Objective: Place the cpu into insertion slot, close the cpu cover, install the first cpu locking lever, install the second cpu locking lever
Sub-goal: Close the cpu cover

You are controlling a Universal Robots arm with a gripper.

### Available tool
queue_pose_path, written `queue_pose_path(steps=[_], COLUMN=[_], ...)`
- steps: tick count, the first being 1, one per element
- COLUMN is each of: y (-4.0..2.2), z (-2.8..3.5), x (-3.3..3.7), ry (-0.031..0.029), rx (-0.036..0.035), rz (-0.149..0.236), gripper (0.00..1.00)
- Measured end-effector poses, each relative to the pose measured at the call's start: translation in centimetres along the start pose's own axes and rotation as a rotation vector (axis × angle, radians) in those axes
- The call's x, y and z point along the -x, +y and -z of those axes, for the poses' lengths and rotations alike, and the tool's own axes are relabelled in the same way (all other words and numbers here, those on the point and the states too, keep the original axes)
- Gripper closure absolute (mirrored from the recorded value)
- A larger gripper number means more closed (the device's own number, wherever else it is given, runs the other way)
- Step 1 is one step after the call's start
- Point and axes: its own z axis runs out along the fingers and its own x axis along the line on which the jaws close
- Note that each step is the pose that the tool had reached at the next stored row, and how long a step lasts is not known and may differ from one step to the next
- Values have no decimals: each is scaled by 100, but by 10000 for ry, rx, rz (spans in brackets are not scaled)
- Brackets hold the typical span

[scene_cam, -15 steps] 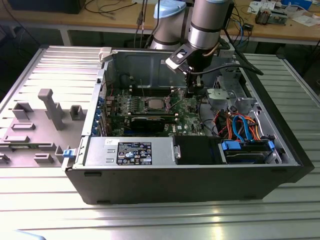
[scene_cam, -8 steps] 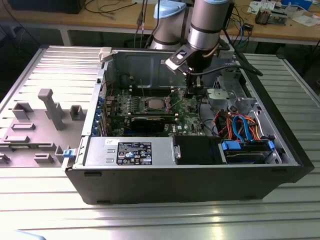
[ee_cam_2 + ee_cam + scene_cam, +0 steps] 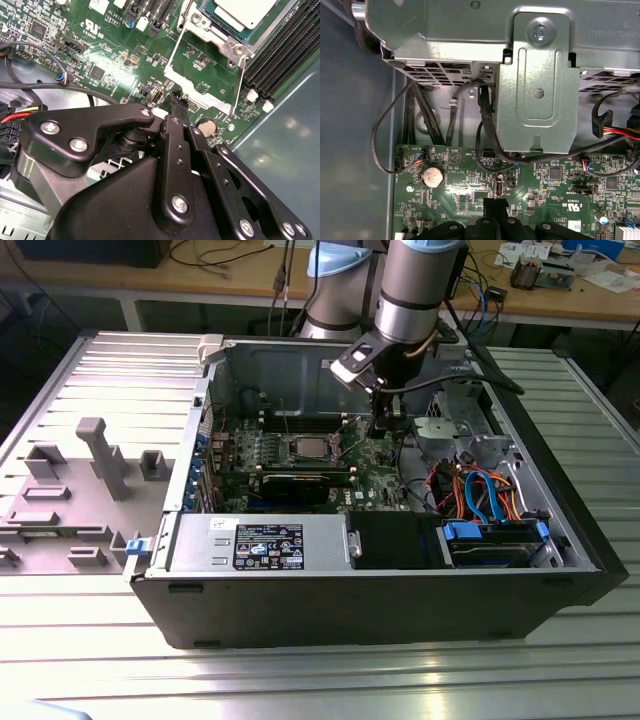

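The cpu (image 3: 240, 11) lies in the insertion slot (image 3: 216, 36), the cpu cover (image 3: 173, 50) open. The gripper (image 3: 177, 106) hovers beside, jaws pressed together.

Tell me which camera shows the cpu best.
The second wrist view: the cpu is near and large, its silvery top clear though cut by the picture's edge. In the exterior view the cpu is whole but a small pale square. The first wrist view faces the grey drive cage.

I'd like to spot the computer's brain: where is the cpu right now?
In the exterior view the cpu lies in the middle of the green motherboard, to that view's left of the gripper and beside the long memory slots.
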Motion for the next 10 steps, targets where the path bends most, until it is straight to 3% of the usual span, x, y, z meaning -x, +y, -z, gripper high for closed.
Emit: queue_pose_path(steps=[10], y=[1], z=[-38], x=[-1], ry=[-1], rx=[0], rz=[0], gripper=[89])
